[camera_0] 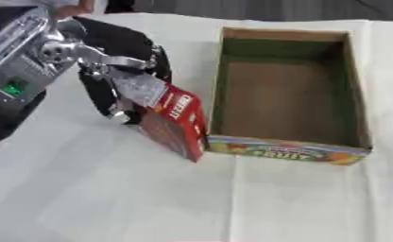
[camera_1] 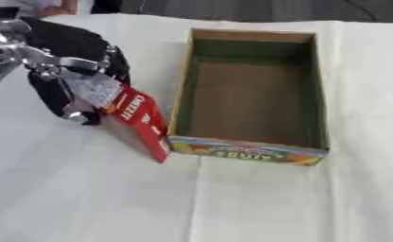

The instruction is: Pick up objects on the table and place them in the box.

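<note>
while left hand fingers clasp it, red carton tilts beside box.

Open box at right, carton just left of it — tilted, on table.

Readable print on two cartons

You can read white "CHEEZ-IT" lettering on the red cardboard cracker carton, and "FRUIT" on the colourful front wall of the open cardboard box.
</note>
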You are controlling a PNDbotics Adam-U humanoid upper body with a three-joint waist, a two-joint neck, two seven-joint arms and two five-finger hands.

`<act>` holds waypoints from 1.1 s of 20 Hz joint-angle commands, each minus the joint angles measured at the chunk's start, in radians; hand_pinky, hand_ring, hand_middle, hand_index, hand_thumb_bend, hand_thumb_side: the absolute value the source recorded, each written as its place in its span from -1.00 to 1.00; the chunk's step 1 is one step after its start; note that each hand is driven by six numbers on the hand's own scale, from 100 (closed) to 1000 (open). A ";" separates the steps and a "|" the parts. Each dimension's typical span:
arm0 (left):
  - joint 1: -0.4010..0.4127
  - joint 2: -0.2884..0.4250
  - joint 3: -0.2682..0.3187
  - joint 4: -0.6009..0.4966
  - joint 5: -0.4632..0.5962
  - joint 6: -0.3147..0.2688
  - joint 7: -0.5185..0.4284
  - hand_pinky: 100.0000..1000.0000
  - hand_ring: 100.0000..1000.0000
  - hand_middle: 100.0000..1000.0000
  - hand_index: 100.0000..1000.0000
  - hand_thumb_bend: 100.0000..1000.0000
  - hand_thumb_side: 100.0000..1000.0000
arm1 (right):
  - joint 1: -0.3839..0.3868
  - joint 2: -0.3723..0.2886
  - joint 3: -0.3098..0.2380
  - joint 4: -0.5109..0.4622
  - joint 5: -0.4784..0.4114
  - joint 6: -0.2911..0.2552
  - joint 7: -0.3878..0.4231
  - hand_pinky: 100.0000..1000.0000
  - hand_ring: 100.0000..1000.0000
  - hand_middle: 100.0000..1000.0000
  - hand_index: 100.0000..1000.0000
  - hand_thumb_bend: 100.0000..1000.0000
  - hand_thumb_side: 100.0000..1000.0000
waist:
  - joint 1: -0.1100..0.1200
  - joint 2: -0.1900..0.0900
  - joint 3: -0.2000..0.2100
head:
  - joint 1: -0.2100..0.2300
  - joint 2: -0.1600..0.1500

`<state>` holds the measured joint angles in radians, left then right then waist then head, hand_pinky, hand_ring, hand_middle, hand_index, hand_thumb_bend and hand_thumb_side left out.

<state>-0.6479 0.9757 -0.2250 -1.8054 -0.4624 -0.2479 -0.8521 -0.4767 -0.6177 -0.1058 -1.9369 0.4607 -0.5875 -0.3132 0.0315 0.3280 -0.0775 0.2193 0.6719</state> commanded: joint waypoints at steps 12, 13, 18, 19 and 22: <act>-0.203 0.026 0.195 0.187 -0.090 0.002 -0.055 -0.21 -0.08 0.00 0.07 -0.99 -1.00 | -0.001 -0.027 -0.011 -0.005 -0.003 0.004 0.005 -0.45 -0.12 -0.04 0.18 -1.00 0.49 | 0.011 -0.042 0.024 | -0.048 -0.010; -0.211 0.024 0.199 0.193 -0.088 0.003 -0.055 -0.21 -0.07 0.00 0.07 -0.99 -1.00 | 0.000 -0.027 -0.011 -0.005 -0.003 0.004 0.005 -0.45 -0.12 -0.04 0.18 -1.00 0.49 | 0.012 -0.044 0.025 | -0.050 -0.012; -0.236 0.011 0.210 0.210 -0.084 0.002 -0.055 -0.22 -0.07 0.01 0.08 -1.00 -1.00 | 0.003 -0.028 -0.011 -0.004 -0.004 0.005 0.007 -0.45 -0.12 -0.04 0.18 -1.00 0.49 | 0.014 -0.050 0.026 | -0.059 -0.020; -0.241 0.006 0.211 0.209 -0.080 0.000 -0.055 -0.23 -0.08 0.00 0.08 -1.00 -1.00 | 0.003 -0.027 -0.011 -0.003 -0.004 0.005 0.007 -0.45 -0.12 -0.04 0.18 -1.00 0.49 | 0.014 -0.051 0.026 | -0.061 -0.021; -0.258 -0.009 0.208 0.204 -0.050 -0.010 -0.050 -0.27 -0.11 -0.03 0.04 -1.00 -1.00 | 0.005 -0.027 -0.011 -0.001 -0.005 0.006 0.008 -0.45 -0.12 -0.04 0.18 -1.00 0.49 | 0.015 -0.056 0.026 | -0.065 -0.022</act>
<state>-0.8863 0.9477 -0.0379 -1.5921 -0.5246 -0.2247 -0.8754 -0.4663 -0.6181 -0.1060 -1.9311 0.4601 -0.5814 -0.3068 0.0465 0.2995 -0.0532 0.1618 0.6615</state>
